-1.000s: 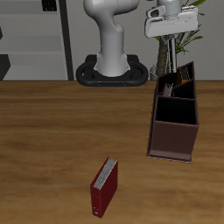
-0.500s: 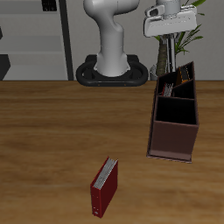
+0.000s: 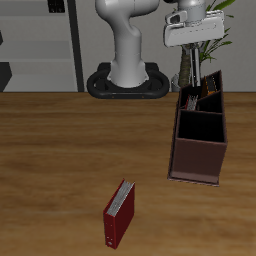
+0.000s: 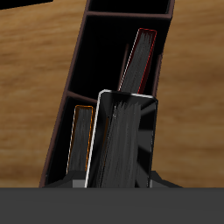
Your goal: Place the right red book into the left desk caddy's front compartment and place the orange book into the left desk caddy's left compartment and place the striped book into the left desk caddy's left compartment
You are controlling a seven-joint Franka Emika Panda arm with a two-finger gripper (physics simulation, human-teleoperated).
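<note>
— While the tool (image 3: 199, 84) hung over the left desk caddy (image 3: 198, 150), what was it clenching?
— The striped book (image 4: 125, 140), upright above the rear compartment. The orange book (image 4: 81, 144) and a red-edged book (image 4: 140, 59) already leaned inside.
— And the right red book (image 3: 119, 213)?
— Standing on the tabletop (image 3: 60, 160), nearer the front edge.

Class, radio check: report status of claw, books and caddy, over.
Status: claw above left desk caddy, gripping striped book. Inside stand orange book and red-edged book. Still out: right red book, standing on table. No obstruction seen.
</note>
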